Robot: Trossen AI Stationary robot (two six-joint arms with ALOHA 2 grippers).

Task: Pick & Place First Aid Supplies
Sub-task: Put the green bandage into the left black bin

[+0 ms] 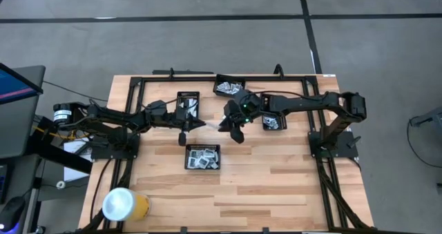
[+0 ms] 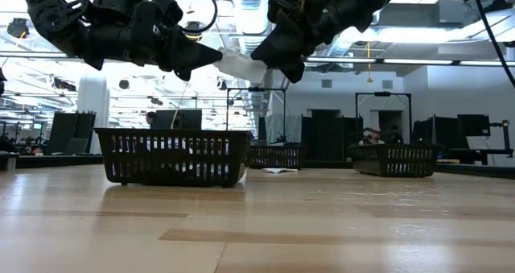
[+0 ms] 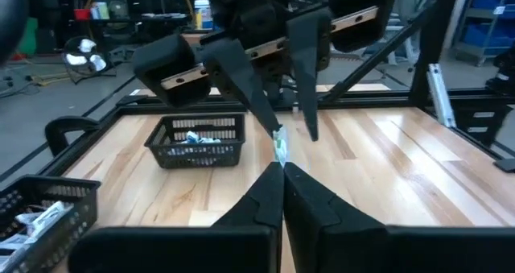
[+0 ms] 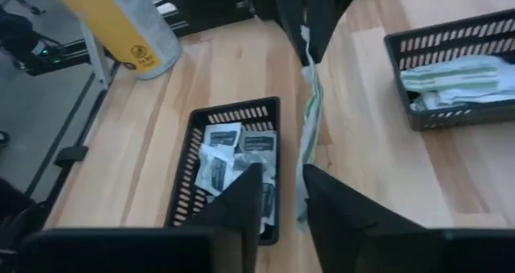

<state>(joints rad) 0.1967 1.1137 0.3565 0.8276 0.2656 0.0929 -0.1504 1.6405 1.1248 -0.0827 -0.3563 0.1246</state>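
The wooden table (image 1: pixel 276 186) carries four black mesh trays: one of squarish sachets nearest the front (image 1: pixel 203 157), one of sachets at the far edge (image 1: pixel 230 86), a third under the right arm (image 1: pixel 273 122), and one of pale strips on the left (image 1: pixel 188 104). A yellow-and-white canister (image 1: pixel 124 204) lies at the front left corner.

Both arms meet above the middle of the table, over the gap between the strip tray and the front tray, in what reads as a hand-over. The left gripper (image 1: pixel 202 125) is pinched tight on one end of a slim pale green-white strip (image 4: pixel 310 112), its fingers meeting on that end in the left wrist view. The right gripper (image 4: pixel 282 194) has its fingers parted around the other end, which hangs between them, so it appears to be letting go.

To do this well, the right fingers should probably spread until both are free of the strip and then back straight away along its length, since a sideways pull could twist or drag it. The left grip should stay firm near the end.

The strip is held in the air, clear of the table. Its long axis runs roughly level from one gripper to the other, along the table's left-right line, sagging slightly at the right end.
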